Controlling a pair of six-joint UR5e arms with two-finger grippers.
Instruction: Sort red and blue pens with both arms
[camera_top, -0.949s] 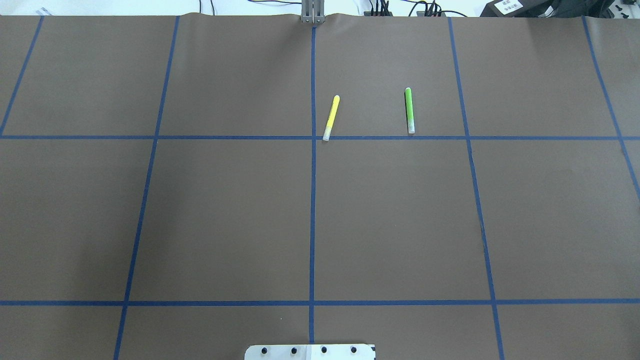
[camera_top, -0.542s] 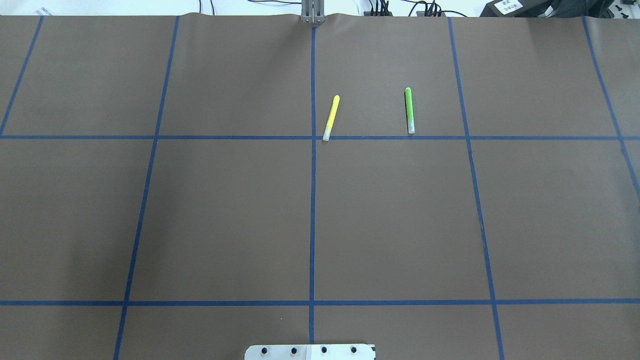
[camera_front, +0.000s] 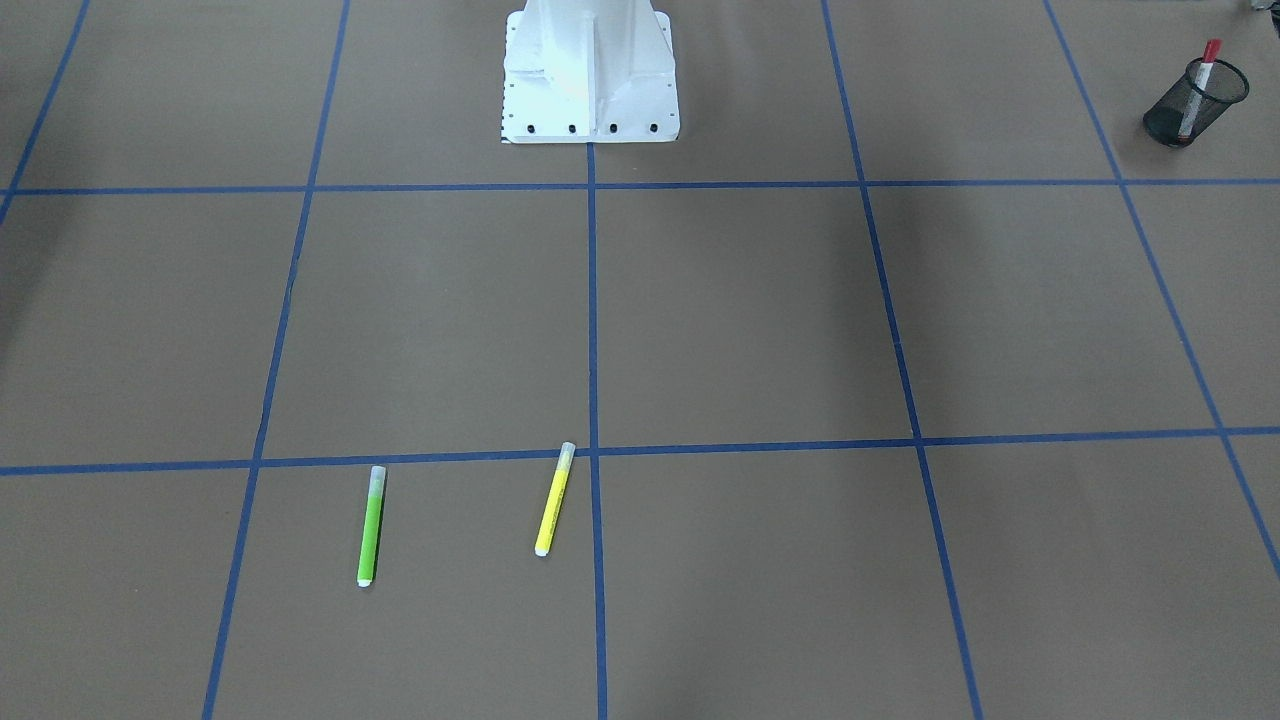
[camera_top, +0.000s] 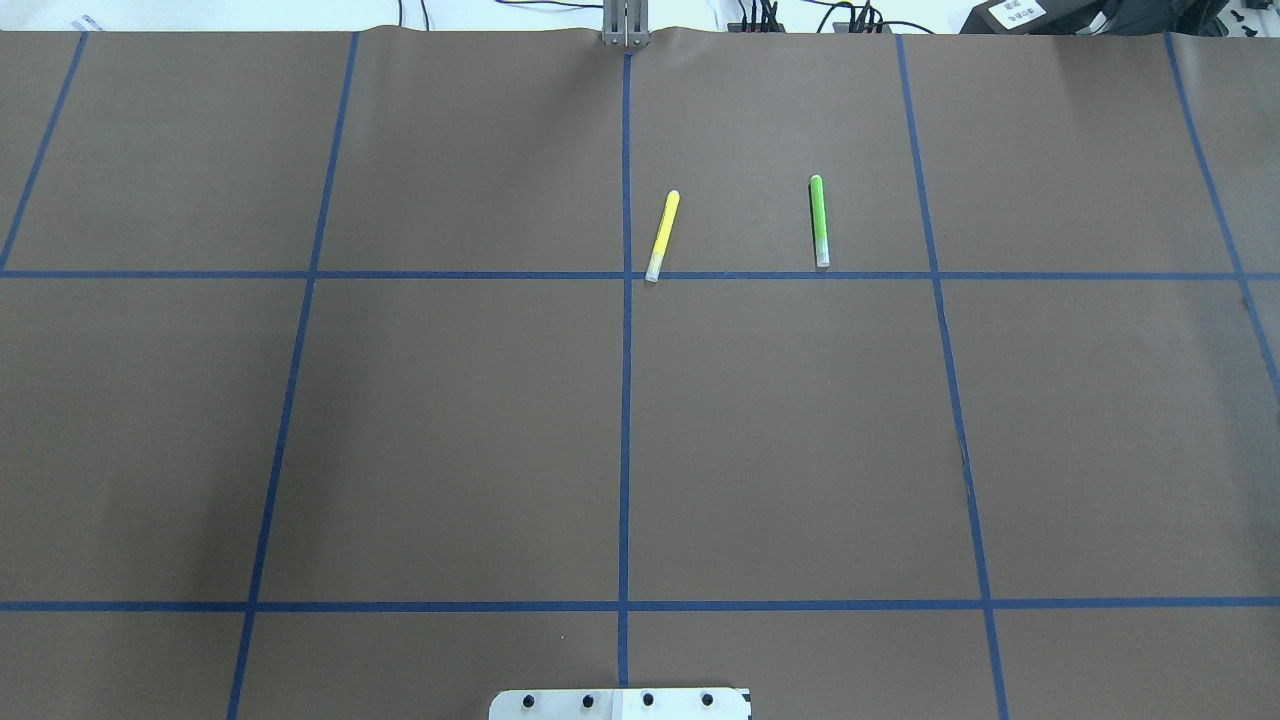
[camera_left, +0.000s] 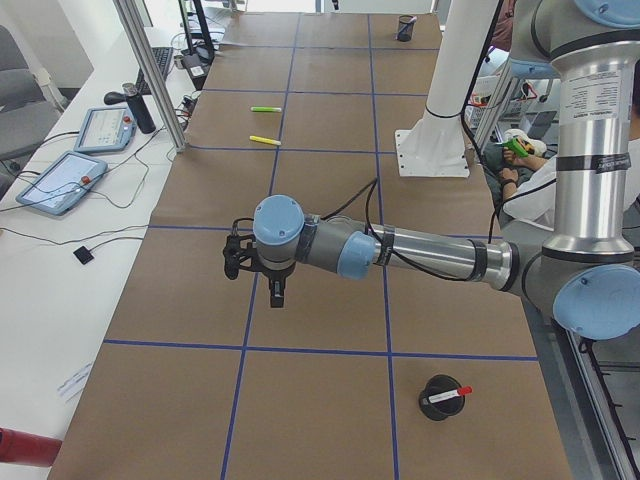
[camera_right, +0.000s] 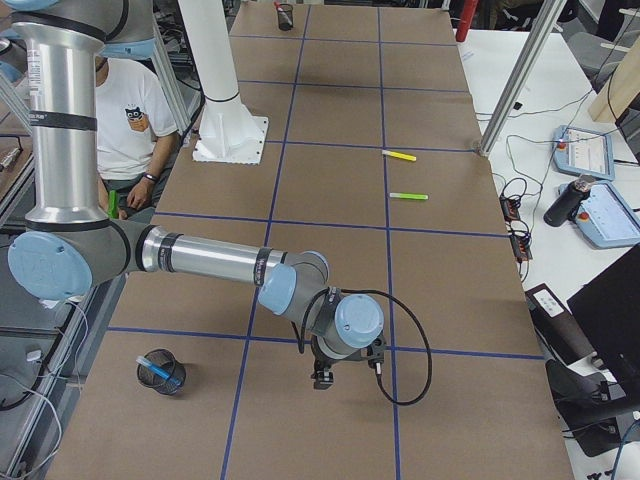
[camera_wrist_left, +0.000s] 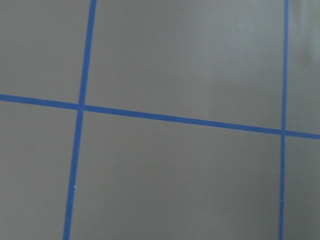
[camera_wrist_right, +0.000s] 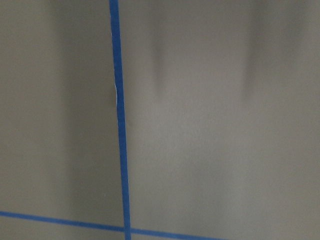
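The red pen (camera_front: 1207, 62) stands in a black mesh cup (camera_front: 1195, 100) at the table's corner on my left side; in the exterior left view the red pen (camera_left: 452, 394) leans in that cup (camera_left: 438, 398). The blue pen (camera_right: 153, 368) lies inside a second black mesh cup (camera_right: 163, 372) on my right side. My left gripper (camera_left: 276, 298) hangs over bare paper, well away from its cup, and I cannot tell its state. My right gripper (camera_right: 322, 379) hangs low over the paper beyond the blue pen's cup, state also unclear. Both wrist views show only paper and tape.
A yellow marker (camera_top: 663, 235) and a green marker (camera_top: 819, 220) lie side by side far out on the brown paper. The white robot base (camera_front: 590, 75) stands at the near edge. A seated person (camera_right: 125, 110) is beside the table. Tablets and cables line the far bench.
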